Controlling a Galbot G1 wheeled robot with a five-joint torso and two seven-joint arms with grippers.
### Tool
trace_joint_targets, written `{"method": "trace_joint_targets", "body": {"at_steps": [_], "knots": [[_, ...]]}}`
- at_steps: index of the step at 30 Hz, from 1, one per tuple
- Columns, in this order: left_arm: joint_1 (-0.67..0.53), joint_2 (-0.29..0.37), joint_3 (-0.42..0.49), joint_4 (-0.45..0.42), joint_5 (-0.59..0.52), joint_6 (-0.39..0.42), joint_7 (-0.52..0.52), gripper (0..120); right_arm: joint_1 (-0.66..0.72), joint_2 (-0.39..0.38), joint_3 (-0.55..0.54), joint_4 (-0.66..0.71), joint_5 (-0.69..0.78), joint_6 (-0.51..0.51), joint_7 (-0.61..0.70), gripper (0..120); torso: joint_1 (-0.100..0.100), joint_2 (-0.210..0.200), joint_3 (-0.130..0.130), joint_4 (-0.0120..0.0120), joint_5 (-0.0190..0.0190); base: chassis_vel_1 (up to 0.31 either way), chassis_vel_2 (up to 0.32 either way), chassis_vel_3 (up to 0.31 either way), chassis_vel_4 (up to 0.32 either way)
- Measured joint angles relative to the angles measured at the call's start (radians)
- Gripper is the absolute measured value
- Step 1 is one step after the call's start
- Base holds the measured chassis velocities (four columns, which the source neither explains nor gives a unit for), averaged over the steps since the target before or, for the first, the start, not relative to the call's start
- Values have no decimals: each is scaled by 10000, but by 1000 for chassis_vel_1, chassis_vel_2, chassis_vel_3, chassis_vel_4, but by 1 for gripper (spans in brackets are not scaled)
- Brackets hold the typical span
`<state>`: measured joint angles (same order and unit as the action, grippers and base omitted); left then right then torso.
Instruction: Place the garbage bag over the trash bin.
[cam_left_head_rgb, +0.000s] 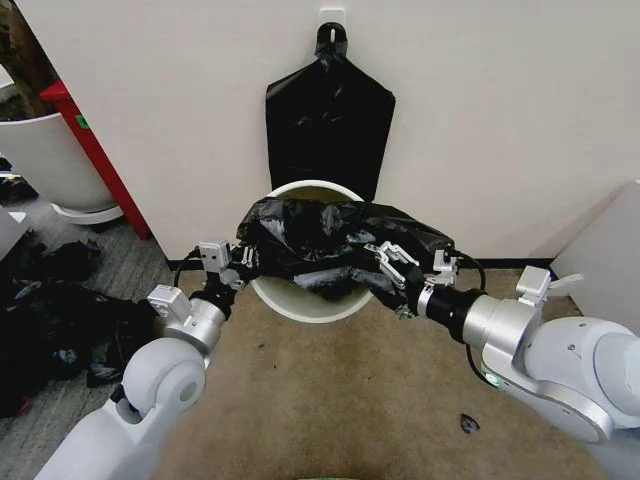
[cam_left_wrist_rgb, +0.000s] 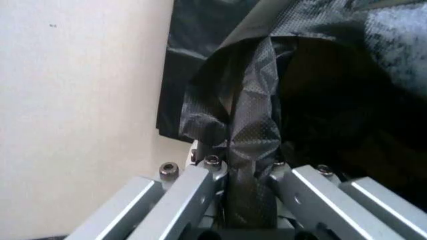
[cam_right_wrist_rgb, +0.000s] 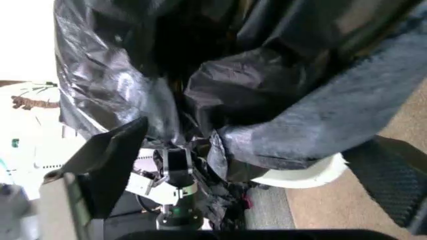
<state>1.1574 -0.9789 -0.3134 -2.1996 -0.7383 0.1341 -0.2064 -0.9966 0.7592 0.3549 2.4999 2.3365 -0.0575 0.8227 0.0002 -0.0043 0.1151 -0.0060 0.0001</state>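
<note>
Overhead, garbage bag (cam_left_head_rgb: 335, 245) (crumpled) across trash bin (cam_left_head_rgb: 305, 303)

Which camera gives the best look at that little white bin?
The head view: the trash bin shows its round rim under the garbage bag. The right wrist view catches a sliver of rim. In the left wrist view, I cannot make it out.

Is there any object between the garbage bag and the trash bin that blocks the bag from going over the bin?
Nothing visible blocks it. The garbage bag is stretched directly above the trash bin, held by the left gripper on one side with the right gripper open on the other.
</note>
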Motion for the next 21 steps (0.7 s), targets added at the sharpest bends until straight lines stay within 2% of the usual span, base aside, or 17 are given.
{"method": "trace_joint_targets", "body": {"at_steps": [1,8,9,12,13,18,20,21], "knots": [[0,0,0,0,0,0,0,1,0,0,0,0,0,0,0,96,0,0,0,0,0,0,0,0,0],[-89,-36,16,-20,0,12,-11,1,-106,-48,-19,0,-128,9,-68,68,0,0,0,0,-1,0,0,0,0],[-89,-36,16,-20,0,12,-11,1,-106,-48,-19,0,-128,9,-68,68,0,0,0,0,-1,0,0,0,0],[-83,-18,16,-82,3,14,8,1,-246,-49,-6,0,-143,3,-158,54,0,0,0,0,0,0,0,0,0],[-83,-18,16,-82,3,14,8,1,-246,-49,-6,0,-143,3,-158,54,0,0,0,0,0,0,0,0,0],[-182,8,10,-110,29,46,13,1,-241,-79,-6,0,-167,-21,-217,36,0,0,0,0,-1,0,0,0,0],[-194,9,10,-106,63,99,5,1,-231,-111,-7,0,-176,-78,-262,23,0,0,0,0,0,0,0,0,0],[-194,9,10,-106,63,99,5,1,-231,-111,-7,0,-176,-78,-262,23,0,0,0,0,0,0,0,0,0]]}}
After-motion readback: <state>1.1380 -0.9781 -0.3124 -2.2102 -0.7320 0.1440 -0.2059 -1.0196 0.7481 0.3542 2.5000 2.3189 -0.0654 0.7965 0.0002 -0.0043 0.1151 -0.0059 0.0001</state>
